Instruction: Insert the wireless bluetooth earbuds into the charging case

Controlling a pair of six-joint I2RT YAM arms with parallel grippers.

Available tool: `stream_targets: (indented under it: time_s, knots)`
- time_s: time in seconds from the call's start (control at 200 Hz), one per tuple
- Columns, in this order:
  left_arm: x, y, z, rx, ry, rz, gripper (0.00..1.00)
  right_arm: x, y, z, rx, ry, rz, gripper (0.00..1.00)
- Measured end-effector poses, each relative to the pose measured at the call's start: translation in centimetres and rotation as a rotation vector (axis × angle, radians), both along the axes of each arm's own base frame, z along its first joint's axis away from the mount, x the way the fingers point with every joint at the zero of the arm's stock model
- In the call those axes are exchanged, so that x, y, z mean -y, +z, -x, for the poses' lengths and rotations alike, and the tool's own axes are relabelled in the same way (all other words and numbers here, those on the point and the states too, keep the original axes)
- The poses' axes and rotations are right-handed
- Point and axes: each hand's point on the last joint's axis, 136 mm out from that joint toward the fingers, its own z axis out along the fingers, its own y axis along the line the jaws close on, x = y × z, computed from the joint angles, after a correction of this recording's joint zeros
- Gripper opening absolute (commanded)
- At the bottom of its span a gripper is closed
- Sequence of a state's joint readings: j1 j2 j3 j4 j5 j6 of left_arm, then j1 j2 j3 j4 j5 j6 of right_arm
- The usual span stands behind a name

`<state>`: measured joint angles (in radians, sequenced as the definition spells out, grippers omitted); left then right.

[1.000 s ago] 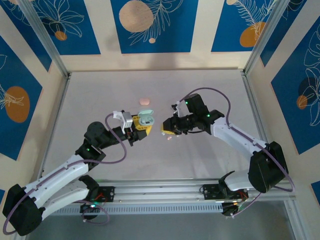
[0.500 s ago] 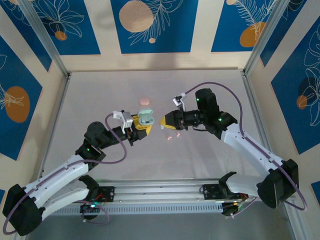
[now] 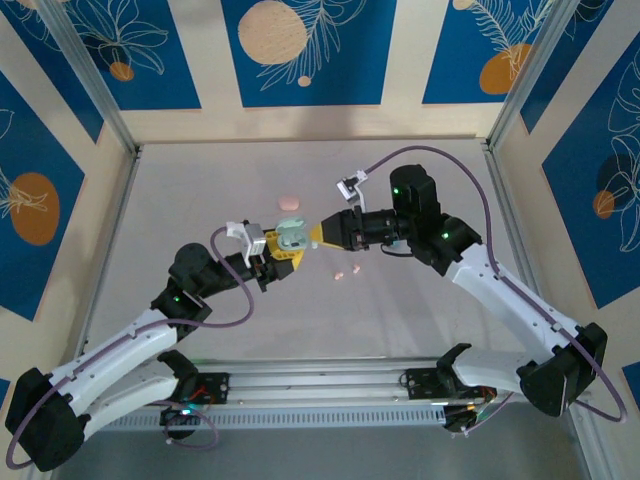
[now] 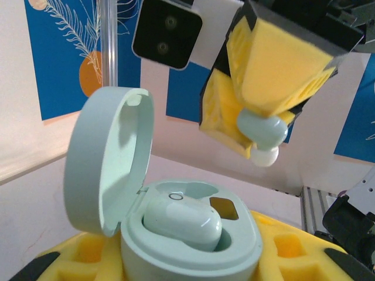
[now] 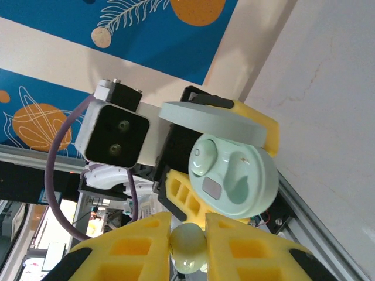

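A mint charging case (image 3: pixel 292 236) stands with its lid (image 4: pixel 108 158) open, and my left gripper (image 3: pixel 283 252) is shut on its base. One mint earbud (image 4: pixel 181 219) sits in a socket of the case (image 5: pixel 234 175); the socket (image 5: pixel 249 175) beside it is empty. My right gripper (image 3: pixel 318 234) is shut on a second mint earbud (image 5: pixel 188 246), pinched between its yellow fingers (image 5: pixel 246 249). That earbud (image 4: pixel 262 132) hangs just above and in front of the open case, apart from it. Two pink earbuds (image 3: pixel 343 272) lie on the table below the right gripper.
A pink oval object (image 3: pixel 290 201) lies on the table behind the case. The grey table (image 3: pixel 431 153) is bounded by aluminium posts and patterned blue walls. The two arms meet over the middle of the table.
My right gripper has risen with the mint earbud and shifted slightly sideways, close beside the open case. The left arm and case have stayed still.
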<state>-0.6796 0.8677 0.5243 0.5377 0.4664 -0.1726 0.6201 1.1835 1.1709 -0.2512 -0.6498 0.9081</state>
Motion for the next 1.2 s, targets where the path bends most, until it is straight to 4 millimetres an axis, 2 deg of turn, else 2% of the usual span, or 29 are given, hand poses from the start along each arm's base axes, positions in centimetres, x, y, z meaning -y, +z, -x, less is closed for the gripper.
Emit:
stream_targets:
  time_s: [0.17,0.465,0.84,1.201]
  knots:
    - [0.1,-0.1,0.1,-0.003,-0.009,-0.003,0.26,-0.5,0.2,-0.5,0.025,-0.018,0.023,0.21]
    - [0.4,-0.3,0.4,-0.006,-0.037,-0.008,0.26,-1.7,-1.6,-1.3,-0.004,-0.019,0.084,0.21]
    - [0.6,-0.5,0.4,-0.016,-0.047,-0.010,0.26,-1.5,-2.2,-1.5,0.017,-0.053,0.141,0.22]
    - [0.6,-0.7,0.4,-0.023,-0.052,-0.007,0.26,-1.2,-2.7,-1.7,0.038,-0.068,0.208,0.30]
